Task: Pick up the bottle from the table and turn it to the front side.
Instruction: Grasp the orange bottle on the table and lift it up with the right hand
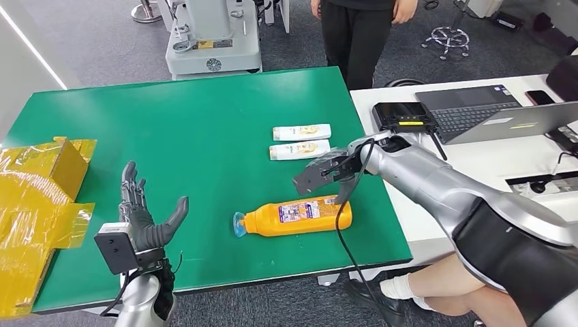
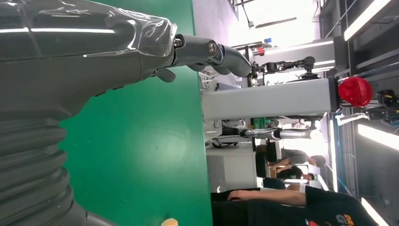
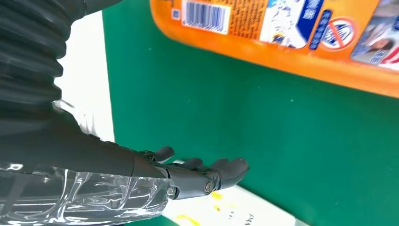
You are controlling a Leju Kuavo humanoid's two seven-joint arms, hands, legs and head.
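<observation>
While its fingers spread wide and hold nothing, the right hand (image 1: 326, 174) hovers just above the orange bottle (image 1: 300, 216), which lies on its side near the green table's (image 1: 204, 129) front edge; the left hand (image 1: 146, 214) stands open-palmed near the front-left corner.

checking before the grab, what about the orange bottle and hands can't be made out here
- Orange bottle: front side faces down in the head view; the barcode label faces up.
- Its label text: too small in the head view, cut off in the right wrist view.
- Right hand: fingers partly behind plastic wrap.
- Left hand: open, clear.
</observation>
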